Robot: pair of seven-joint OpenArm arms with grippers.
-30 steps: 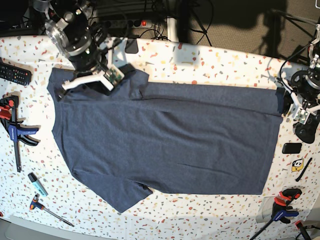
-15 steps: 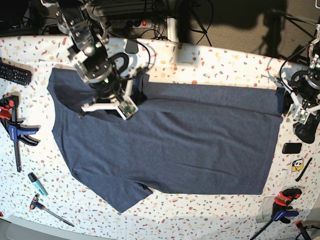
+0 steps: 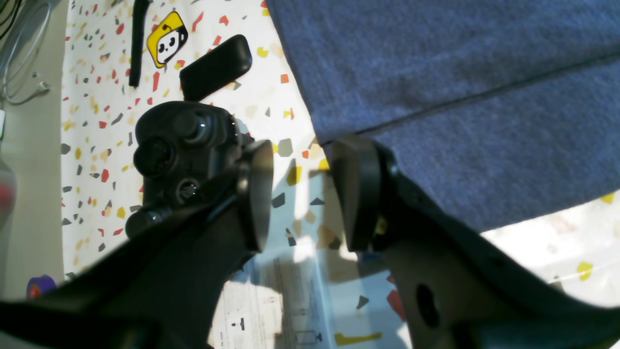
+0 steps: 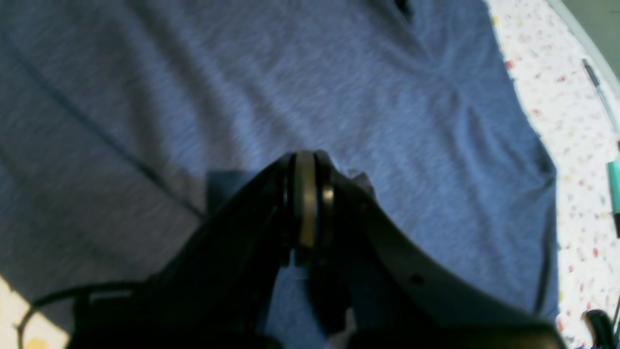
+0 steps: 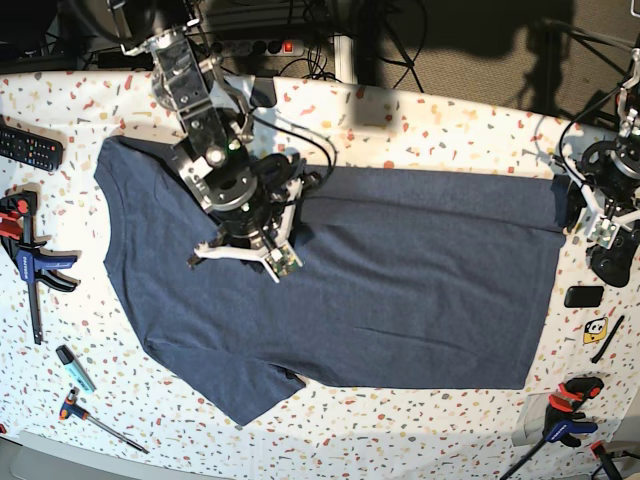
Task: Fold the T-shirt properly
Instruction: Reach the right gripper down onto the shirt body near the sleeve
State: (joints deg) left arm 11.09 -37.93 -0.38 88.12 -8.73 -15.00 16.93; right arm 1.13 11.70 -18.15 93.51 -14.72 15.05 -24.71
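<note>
**Shirt flat on the speckled table, one claw shut above it, one open at its corner**

While the base view shows the whole layout, only the wrist cameras show the jaws closely. Nearest the right wrist lens, the right gripper (image 4: 305,213) has its jaws pressed together with no cloth visibly pinched between them; behind it lies mostly blue fabric, blurred. Close to the left wrist lens, the left gripper (image 3: 300,194) stands with a clear gap between its two black pads (image 3: 256,194) and grips nothing; one pad sits at the shirt's corner, though whether it touches is not clear.

Beyond that gripper the left wrist view picks up small things at upper left of its frame: a black game controller (image 3: 181,155), a flat black oblong block (image 3: 215,65) and a yellow panda sticker (image 3: 167,39).

From above, the large heathered navy-blue short-sleeved T-shirt (image 5: 400,280) lies spread across the middle of the frame, plain side up, with one long fold along its upper edge. The right gripper (image 5: 240,255) is over the shirt left of centre; the left gripper (image 5: 605,225) is at the right edge.

The white terrazzo-patterned tabletop (image 5: 450,120) carries a black remote control (image 5: 30,148), a blue-and-black bar clamp (image 5: 30,265) and a teal marker (image 5: 75,367) along the left. Dark floor and cables fill the top.
</note>
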